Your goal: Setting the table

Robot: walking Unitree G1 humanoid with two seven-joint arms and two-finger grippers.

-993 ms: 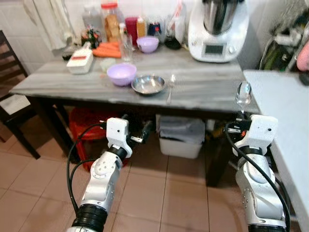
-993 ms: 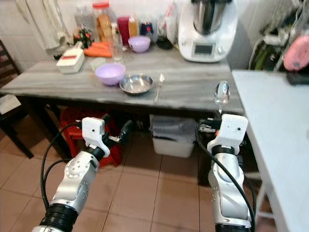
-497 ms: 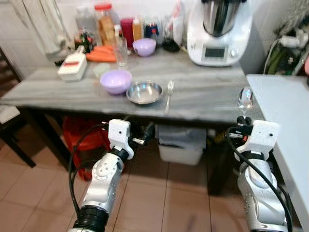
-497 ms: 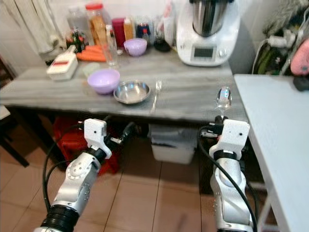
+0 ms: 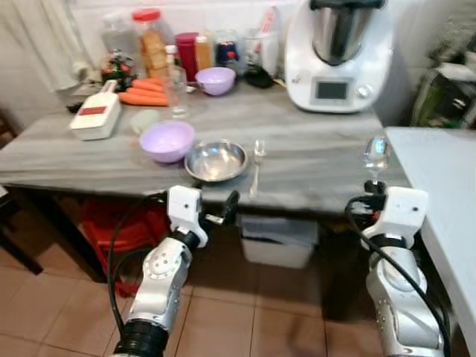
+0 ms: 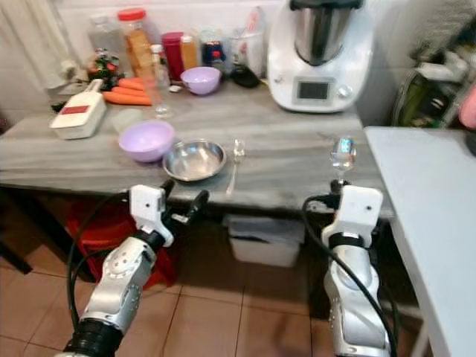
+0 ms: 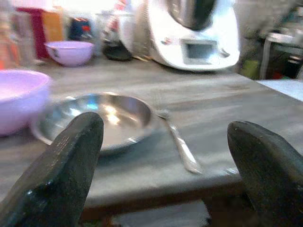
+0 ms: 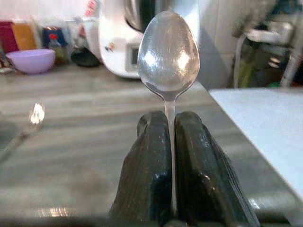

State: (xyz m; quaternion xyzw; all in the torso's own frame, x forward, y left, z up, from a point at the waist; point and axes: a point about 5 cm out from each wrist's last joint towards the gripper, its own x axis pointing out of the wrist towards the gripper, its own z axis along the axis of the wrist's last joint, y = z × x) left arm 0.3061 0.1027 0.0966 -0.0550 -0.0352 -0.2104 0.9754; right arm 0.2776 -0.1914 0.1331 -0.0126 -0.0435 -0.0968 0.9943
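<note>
Spoon (image 8: 168,54) clamped in right hand (image 8: 169,142), left hand (image 7: 165,156) apart, two purple bowls (image 5: 167,140), perhaps one fork (image 5: 256,165).

Bare tabletop (image 5: 320,141) right of fork (image 5: 256,165); steel bowl (image 5: 216,160), lilac bowl (image 5: 166,140) crowd left; mixer (image 5: 338,52) blocks rear.

Bright even indoor light, soft motion blur, wrist views' backgrounds out of focus
</note>
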